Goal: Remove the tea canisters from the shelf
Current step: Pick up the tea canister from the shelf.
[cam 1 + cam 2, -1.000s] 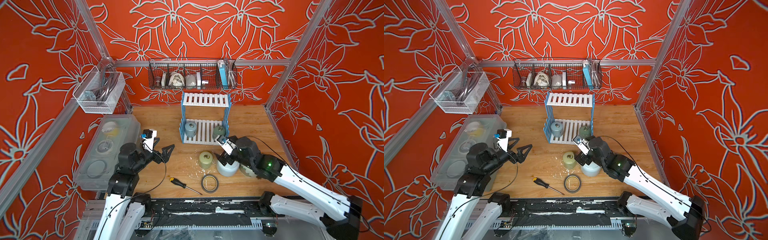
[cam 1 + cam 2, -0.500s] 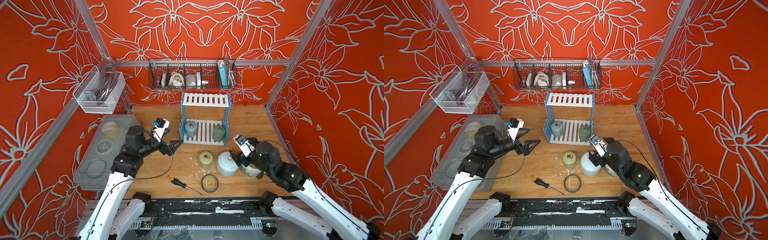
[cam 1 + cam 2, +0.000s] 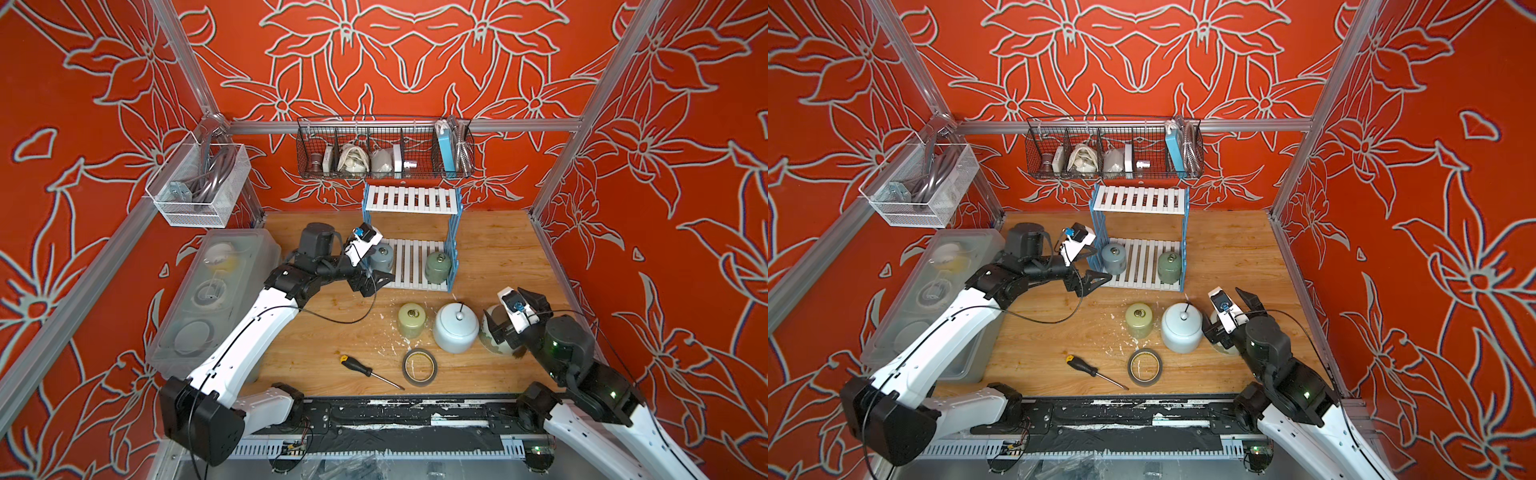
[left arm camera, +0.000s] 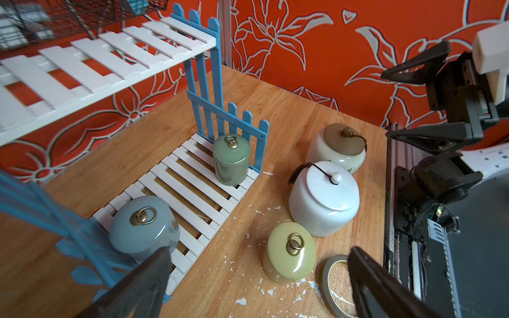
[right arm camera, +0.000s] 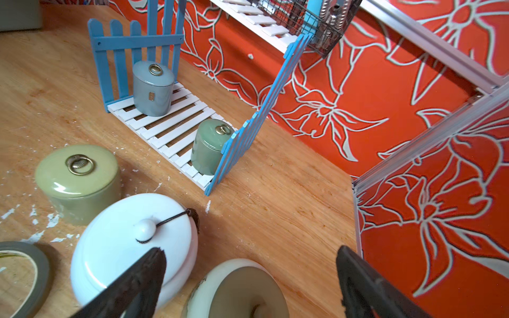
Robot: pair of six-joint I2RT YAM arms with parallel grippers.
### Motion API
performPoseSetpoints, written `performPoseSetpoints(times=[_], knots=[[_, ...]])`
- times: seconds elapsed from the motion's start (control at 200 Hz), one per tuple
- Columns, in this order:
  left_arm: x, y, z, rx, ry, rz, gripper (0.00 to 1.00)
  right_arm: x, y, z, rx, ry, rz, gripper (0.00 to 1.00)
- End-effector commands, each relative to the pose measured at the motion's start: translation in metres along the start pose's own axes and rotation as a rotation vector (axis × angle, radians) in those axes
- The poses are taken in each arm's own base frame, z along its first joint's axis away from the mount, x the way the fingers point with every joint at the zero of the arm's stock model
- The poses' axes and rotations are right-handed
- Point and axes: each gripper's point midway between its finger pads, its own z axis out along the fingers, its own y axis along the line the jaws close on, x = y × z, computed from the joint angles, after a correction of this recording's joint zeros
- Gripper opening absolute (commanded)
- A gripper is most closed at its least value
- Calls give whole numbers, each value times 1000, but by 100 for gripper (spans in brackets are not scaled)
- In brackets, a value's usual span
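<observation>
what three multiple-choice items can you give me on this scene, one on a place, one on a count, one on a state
1. Where does the grey-blue canister stand?
A. on the lower board of the shelf
B. on its top board
C. in the wire basket

2. How many canisters stand on the table, off the shelf?
A. one
B. three
C. five

3. How are the jaws of the left gripper?
A. open, holding nothing
B. shut on a canister
C. shut on the screwdriver

1 A, it sits on the lower white slats; 2 B, the yellow-green canister, the white canister and the cream canister are on the wood; 3 A, its fingers stand apart, gripping nothing.
</observation>
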Motion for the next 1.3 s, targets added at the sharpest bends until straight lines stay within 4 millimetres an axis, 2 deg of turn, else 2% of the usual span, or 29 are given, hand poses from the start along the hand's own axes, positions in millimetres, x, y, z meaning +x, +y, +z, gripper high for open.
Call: performPoseSetpoints(times=[0.0, 0.2, 0.485, 0.591, 0.896, 1.291], knots=[[-8, -2, 12, 28, 11, 55, 99, -9, -17, -7, 87, -65, 10, 99], [-10, -4, 44, 62, 69, 79, 99, -12, -20, -11, 110, -120, 30, 100], [-4, 1, 86, 81, 114, 109, 99, -17, -16, -16, 111, -251, 44, 100], [3, 6, 104, 81, 142, 125, 99, -18, -11, -16, 92, -299, 57, 99], [14, 22, 148, 91, 179, 147, 99, -12, -16, -11, 136, -329, 119, 100], [40, 27, 205, 137, 241, 156, 99, -10, -17, -11, 145, -329, 110, 100]])
